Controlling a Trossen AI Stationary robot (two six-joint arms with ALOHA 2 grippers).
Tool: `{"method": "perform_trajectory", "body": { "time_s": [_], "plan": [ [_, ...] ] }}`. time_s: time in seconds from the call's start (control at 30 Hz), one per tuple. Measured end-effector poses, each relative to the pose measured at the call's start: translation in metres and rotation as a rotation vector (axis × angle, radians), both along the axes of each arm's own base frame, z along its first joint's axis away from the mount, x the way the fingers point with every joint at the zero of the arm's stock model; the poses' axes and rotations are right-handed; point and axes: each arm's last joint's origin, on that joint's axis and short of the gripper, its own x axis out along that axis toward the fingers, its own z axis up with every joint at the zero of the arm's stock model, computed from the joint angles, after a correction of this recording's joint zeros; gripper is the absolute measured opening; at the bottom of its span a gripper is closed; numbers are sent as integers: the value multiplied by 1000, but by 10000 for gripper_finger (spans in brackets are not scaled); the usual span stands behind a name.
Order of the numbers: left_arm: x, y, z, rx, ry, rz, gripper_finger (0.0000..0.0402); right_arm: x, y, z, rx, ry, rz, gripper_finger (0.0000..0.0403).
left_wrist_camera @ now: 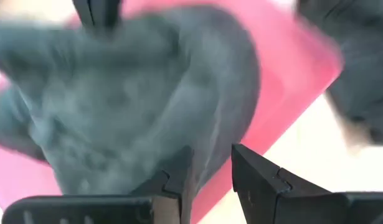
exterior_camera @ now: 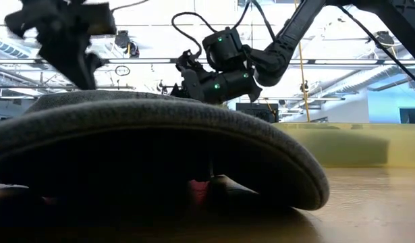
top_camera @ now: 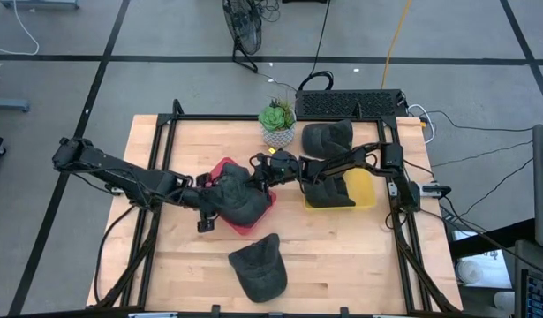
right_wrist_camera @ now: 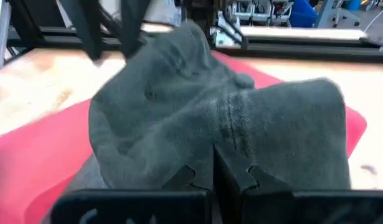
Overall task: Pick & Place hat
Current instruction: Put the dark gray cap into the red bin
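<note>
Two dark, jointed arms, looped black cables, green lights glowing (right arm point(exterior_camera: 224, 67)).

High view: I look straight down on the whole table point(top_camera: 342, 247).
Low view: table height, level, a hat brim point(exterior_camera: 160, 145) close against the lens.
Wrist views: both very near, sharing the hat point(left_wrist_camera: 135, 106) on the red tray point(right_wrist_camera: 35, 155).

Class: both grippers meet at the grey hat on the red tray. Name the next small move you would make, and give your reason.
Probably lift the left gripper clear. The grey hat already sits on the red tray, its fabric free of that gripper's part-open jaws, while the right gripper, jaws shut, is at its other side.
</note>
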Motion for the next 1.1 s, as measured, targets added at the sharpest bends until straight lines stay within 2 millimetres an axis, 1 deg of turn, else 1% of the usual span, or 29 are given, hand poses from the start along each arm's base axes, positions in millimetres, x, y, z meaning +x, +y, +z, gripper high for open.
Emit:
{"method": "perform_trajectory", "body": {
  "time_s": [0.2,0.3,0.43,0.5,0.63,0.8,1.0,1.1],
  "plan": [
    [11,-2,42,69,-88,-92,108,0,-1,-10,3,26,-2,0],
    [13,0,54,167,-134,-62,108,0,-2,-10,3,28,-3,0],
    [14,6,56,254,-143,-8,108,0,-1,-10,8,29,13,0],
    [15,10,56,277,-144,18,108,0,-1,-10,6,28,46,0],
    [17,22,57,299,-153,92,108,0,0,-10,-20,22,59,0],
    [18,30,57,253,-153,134,108,-2,-1,4,-14,-4,55,0],
    [19,28,57,204,-150,115,108,-6,-7,26,-32,-58,43,0],
    [19,29,57,197,-152,129,108,-8,-12,30,-41,-47,29,0]
  ]
}}
